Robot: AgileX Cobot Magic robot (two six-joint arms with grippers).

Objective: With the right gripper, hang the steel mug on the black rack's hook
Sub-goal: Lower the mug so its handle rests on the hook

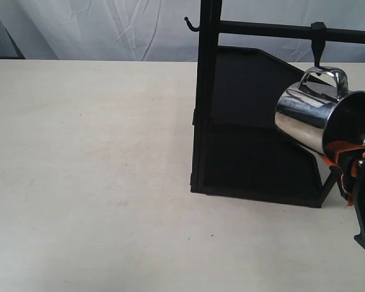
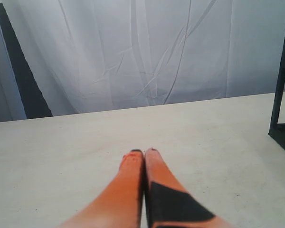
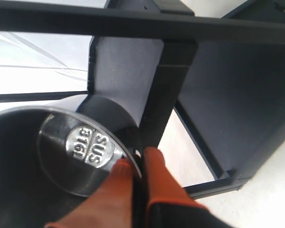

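**Item: steel mug (image 1: 316, 115).** Right side of the exterior view, raised clear of the worktop (image 1: 91, 170), tilted with its open mouth toward the right edge of the frame and its handle uppermost. The handle loop sits right at the lower end of the hook (image 1: 318, 45), which hangs from the top bar of the black rack (image 1: 249, 134). Whether the hook tip has entered the loop cannot be told from these views.

**Holder: right hand (image 1: 344, 159).** Lower right of the exterior view, orange fingers (image 3: 152, 180) pinched on the mug's rim wall, one inside and one outside. The grip is on a thin edge only.

**Left hand (image 2: 143, 153).** Bottom centre of its wrist view, fingers pressed together on nothing, hovering over bare worktop, well apart from the rack.

**Risks, as judged:**
- Letting go before the hook tip is through the loop would drop the mug onto the slanted shelf or the worktop.
- The mirror-smooth wall and narrow rim grip could let the mug pivot or slip, swinging the handle off line.
- The hook looks free to swing, so a nudge from the handle may push it aside.
- The mug or hand pressing on the bar or post could shift the rack.

**Markings:** stamped inside the mug base, seen in the right wrist view, "SUS 316L" (image 3: 89, 147). No other writing legible.
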